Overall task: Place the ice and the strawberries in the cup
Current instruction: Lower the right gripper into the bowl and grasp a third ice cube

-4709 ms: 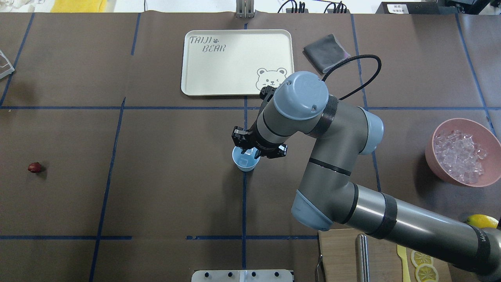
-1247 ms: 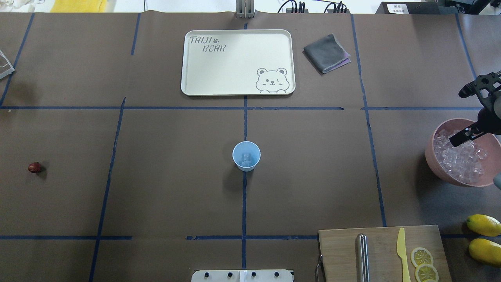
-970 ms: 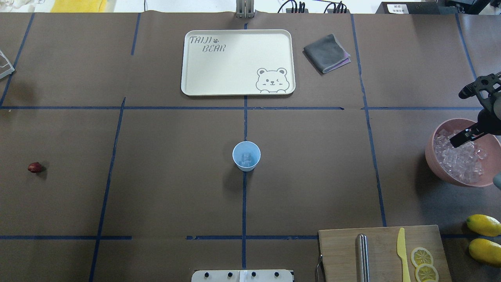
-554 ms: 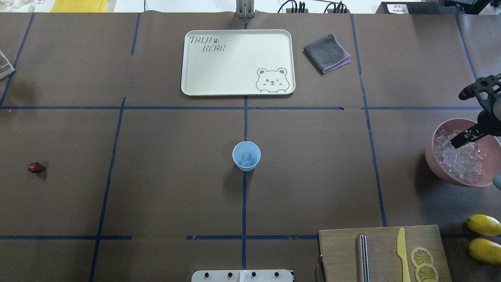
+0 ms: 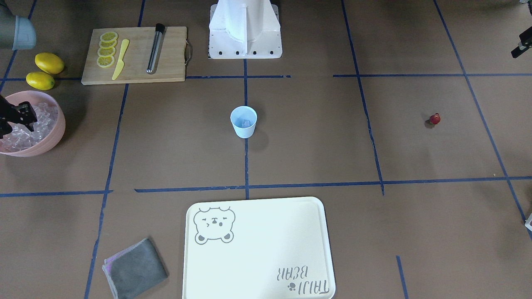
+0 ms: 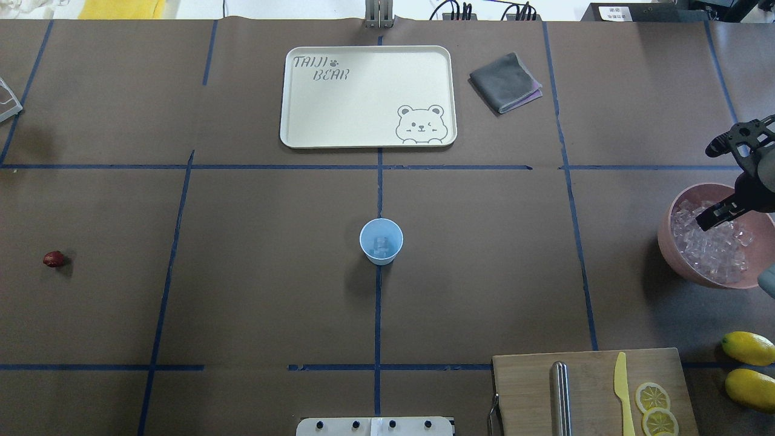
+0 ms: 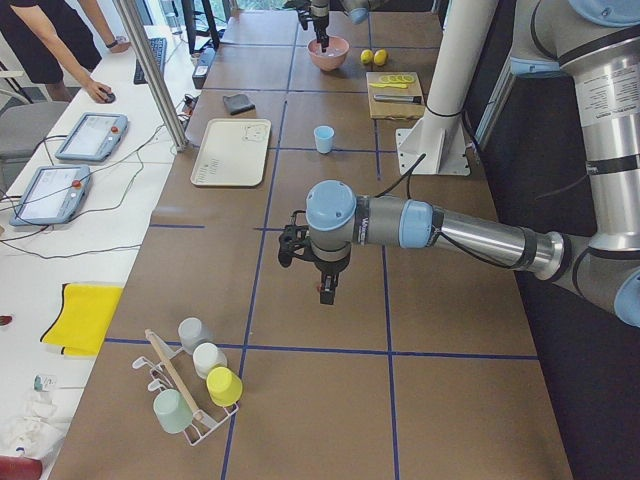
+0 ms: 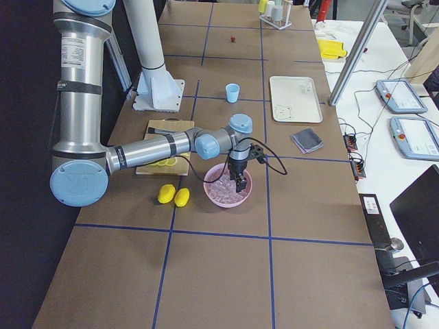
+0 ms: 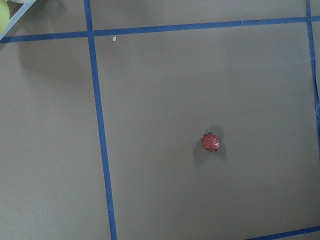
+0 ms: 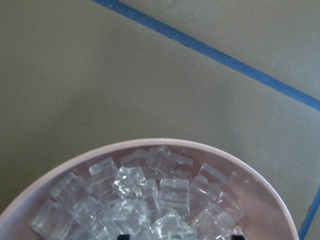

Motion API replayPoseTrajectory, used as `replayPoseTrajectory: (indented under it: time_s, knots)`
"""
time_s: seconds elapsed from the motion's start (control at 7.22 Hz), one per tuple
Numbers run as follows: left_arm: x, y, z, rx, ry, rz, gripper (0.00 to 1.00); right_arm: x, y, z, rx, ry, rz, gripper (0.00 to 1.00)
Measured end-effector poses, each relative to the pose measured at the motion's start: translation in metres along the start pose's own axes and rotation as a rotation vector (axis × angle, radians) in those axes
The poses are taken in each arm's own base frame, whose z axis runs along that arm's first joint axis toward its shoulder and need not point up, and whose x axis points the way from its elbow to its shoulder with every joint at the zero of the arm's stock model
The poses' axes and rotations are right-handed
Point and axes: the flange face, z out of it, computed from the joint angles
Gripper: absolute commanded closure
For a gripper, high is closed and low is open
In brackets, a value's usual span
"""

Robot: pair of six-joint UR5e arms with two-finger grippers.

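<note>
The pale blue cup (image 6: 381, 241) (image 5: 243, 121) stands upright at the table's middle with a piece of ice (image 5: 246, 123) in its bottom. More ice (image 10: 145, 200) fills the pink bowl (image 6: 677, 257) at the right edge. My right gripper (image 6: 713, 213) (image 10: 177, 236) hangs open over that ice, with only its fingertips (image 10: 123, 236) showing in the right wrist view. The strawberry (image 6: 54, 259) (image 9: 210, 142) lies alone at the far left. My left gripper (image 7: 325, 288) hovers above that part of the table; it is wide open.
A cream bear tray (image 6: 290, 121) and a grey cloth (image 6: 504, 82) lie at the back. At the front right is a cutting board (image 6: 527, 393) with a yellow knife, lemon slices and a metal tube, and two lemons (image 6: 749, 348) lie beside it. A rack of cups (image 7: 195, 385) stands far left.
The right arm has left the cup and gone to the pink bowl at the right. Over the last second its gripper has only shifted slightly above the ice.
</note>
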Motion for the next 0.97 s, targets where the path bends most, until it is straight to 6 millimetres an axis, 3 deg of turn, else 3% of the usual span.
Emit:
replayPoseTrajectory:
  time_s: [0.14, 0.42, 0.97]
  knots:
    - [-0.0001, 0.0001, 0.0001, 0.0, 0.0, 0.0, 0.0, 0.0013, 0.0006, 0.0035, -0.007, 0.001, 0.0, 0.39]
    - [0.0001, 0.0, 0.0, 0.0, 0.0, 0.0, 0.0, 0.0018, 0.001, 0.0062, -0.012, 0.001, 0.002, 0.97]
    - [0.002, 0.0002, -0.0015, 0.002, 0.0, 0.001, 0.0, -0.0001, -0.0005, 0.0038, -0.007, -0.002, 0.001, 1.0]
